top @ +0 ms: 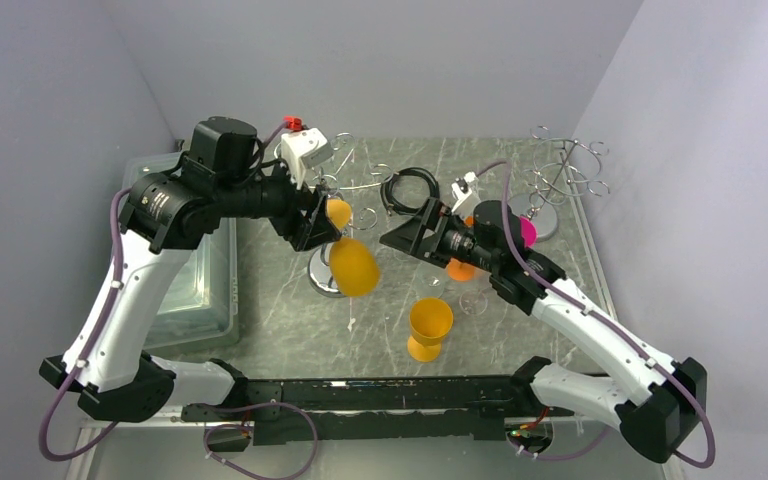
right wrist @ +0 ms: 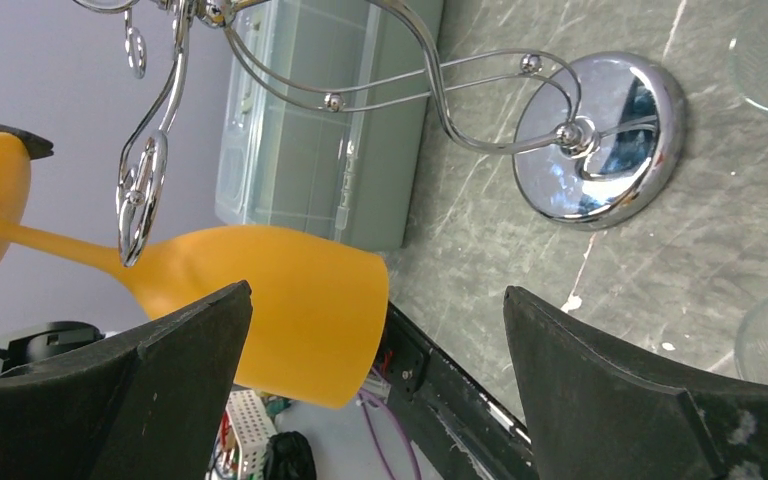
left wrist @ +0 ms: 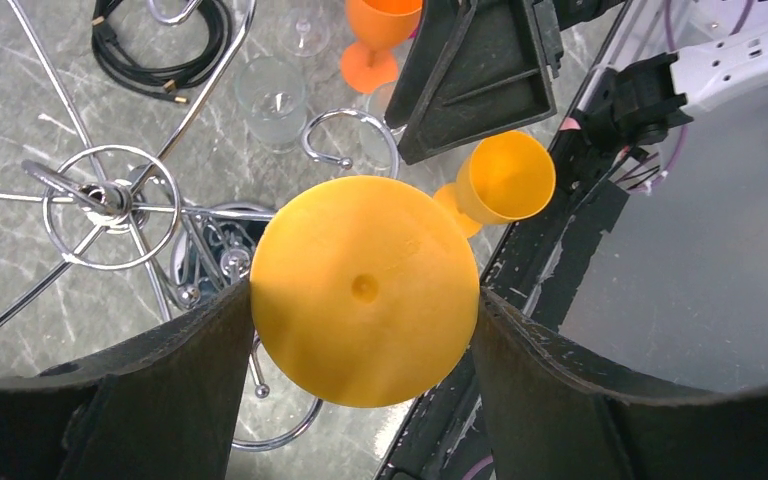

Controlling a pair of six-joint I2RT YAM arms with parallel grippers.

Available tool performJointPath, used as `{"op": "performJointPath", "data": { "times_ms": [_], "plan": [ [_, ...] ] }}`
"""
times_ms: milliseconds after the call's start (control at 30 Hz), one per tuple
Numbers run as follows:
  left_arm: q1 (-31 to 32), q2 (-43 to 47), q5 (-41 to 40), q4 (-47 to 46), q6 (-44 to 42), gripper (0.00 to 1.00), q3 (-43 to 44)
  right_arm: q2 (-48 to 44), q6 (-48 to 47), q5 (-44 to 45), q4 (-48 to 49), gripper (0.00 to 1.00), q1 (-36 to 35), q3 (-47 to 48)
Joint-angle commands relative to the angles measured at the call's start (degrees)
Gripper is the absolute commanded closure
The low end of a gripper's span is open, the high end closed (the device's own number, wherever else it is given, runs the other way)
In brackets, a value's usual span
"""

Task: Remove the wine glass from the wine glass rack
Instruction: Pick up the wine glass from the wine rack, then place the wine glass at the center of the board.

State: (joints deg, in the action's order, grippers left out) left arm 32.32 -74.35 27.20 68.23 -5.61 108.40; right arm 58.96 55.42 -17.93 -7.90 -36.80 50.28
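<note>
The left pincer [left wrist: 365,312] is clamped across the round foot of the wine glass [right wrist: 290,300], its fingers pressing the foot's rim from either side; the grasp, I judge, is made. The glass hangs tilted in the air, bowl lowest and leaning toward the near edge of the desk [top: 290,320]; its stem is clear of the loops, so it is already off the rack. What is left, by my reckoning, is to pass the glass to the right pincer or set it down; that is the smaller part of the task. Further right, the right pincer [right wrist: 375,300] hangs with fingers apart and holds nothing; it is near the bowl but not touching it.
</note>
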Motion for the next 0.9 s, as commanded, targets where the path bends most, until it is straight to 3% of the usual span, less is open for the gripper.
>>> {"op": "performJointPath", "data": {
  "times_ms": [0, 267, 567, 867],
  "plan": [
    [-0.24, 0.14, 4.88, -2.88, 1.62, 0.61, 2.71, -3.52, -0.94, 4.53, -2.86, 0.01, -0.21, 2.1],
    [-0.26, -1.22, 7.87, -4.78, 3.38, 0.61, 3.25, -8.32, 0.12, 8.04, -5.56, 0.01, -0.18, 2.12],
    [-0.24, -1.27, 9.33, -8.26, 7.2, 0.61, 2.08, -12.79, 6.08, 0.98, -5.74, 0.01, -0.21, 1.47],
    [-0.24, -1.13, 9.58, -11.6, 10.98, 0.61, 0.1, -14.49, 7.15, -0.38, -11.29, 0.01, -0.21, 3.78]
  ]
}}
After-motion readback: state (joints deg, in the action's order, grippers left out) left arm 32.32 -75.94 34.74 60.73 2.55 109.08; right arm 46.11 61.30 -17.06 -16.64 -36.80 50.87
